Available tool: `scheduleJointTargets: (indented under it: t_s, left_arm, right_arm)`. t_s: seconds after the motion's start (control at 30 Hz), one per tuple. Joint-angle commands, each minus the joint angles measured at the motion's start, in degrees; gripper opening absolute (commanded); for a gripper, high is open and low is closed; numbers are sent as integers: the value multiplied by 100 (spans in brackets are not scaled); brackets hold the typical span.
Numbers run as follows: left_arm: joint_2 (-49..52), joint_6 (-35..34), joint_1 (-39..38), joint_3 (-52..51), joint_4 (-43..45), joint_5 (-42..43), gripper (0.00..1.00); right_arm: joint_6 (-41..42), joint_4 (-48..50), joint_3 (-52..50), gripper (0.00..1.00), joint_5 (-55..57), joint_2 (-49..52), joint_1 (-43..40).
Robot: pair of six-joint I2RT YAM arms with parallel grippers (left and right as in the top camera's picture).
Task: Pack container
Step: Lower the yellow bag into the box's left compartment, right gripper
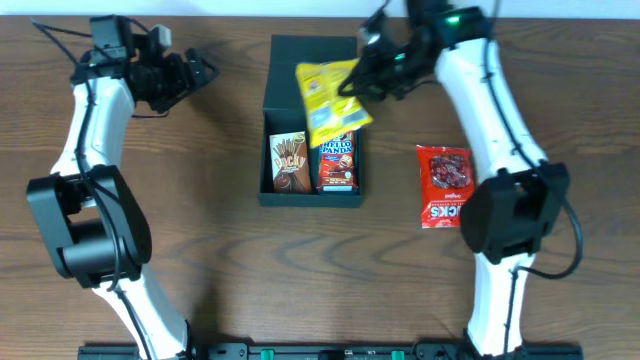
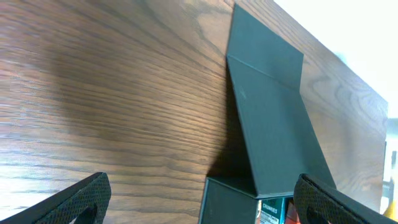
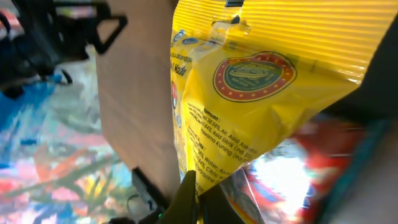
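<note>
The dark container (image 1: 310,197) lies mid-table with its flap lid (image 1: 312,60) open toward the back; it also shows in the left wrist view (image 2: 273,118). Inside lie a brown Pocky box (image 1: 289,163) and a Hello Panda box (image 1: 338,165). My right gripper (image 1: 362,78) is shut on a yellow snack packet (image 1: 330,98) and holds it above the container's right back part; the packet fills the right wrist view (image 3: 261,93). My left gripper (image 1: 198,72) is open and empty, left of the lid, above the bare table.
A red snack packet (image 1: 443,186) lies on the wooden table right of the container, next to the right arm's elbow. The table's back edge runs just behind the lid.
</note>
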Motion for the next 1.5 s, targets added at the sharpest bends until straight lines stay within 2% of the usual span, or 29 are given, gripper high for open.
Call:
scheduleJointTargets:
  t_s: [0.0,0.53,0.8,1.03,1.07,1.13,1.2,1.27,1.37,1.4,1.47]
  left_arm:
    - [-2,39,103,-52,-4,179,95]
    - [-2,87,133,-52,-20,181,95]
    - [-2,107,133,-52,-20,179,95]
    - [-2,146,136,-52,-20,179,95]
    - [-2,146,136,-52,-17,181,95]
    - [-2,146,136,-52,-11,179,95]
    - [-2,146,136,-52,2,181,95]
    - [-2,146,136,-52,7,181,95]
    - [-2,146,136,-52,4,181,95]
    - [-2,144,136,-52,4,179,95]
    - [-2,144,136,-52,4,181,95]
  right_arm:
    - [404,-68,-26,2,262,-87,380]
    - [2162,1327,-1504,2,520,-87,1231]
    - [2761,1158,-1624,2,1429,-87,1399]
    - [2896,1163,-1624,2,1827,-87,1414]
    - [2848,1137,-1624,9,1875,-87,1414]
    - [2835,1029,-1624,41,1875,-87,1414]
    - [2833,1010,-1624,68,1871,-87,1412]
    - [2830,1014,-1624,79,1843,-87,1414]
    - [2719,1064,-1613,76,1565,-87,1397]
    - [2706,1064,-1600,72,1547,-90,1388]
    - [2621,1062,-1563,57,1554,-103,1364]
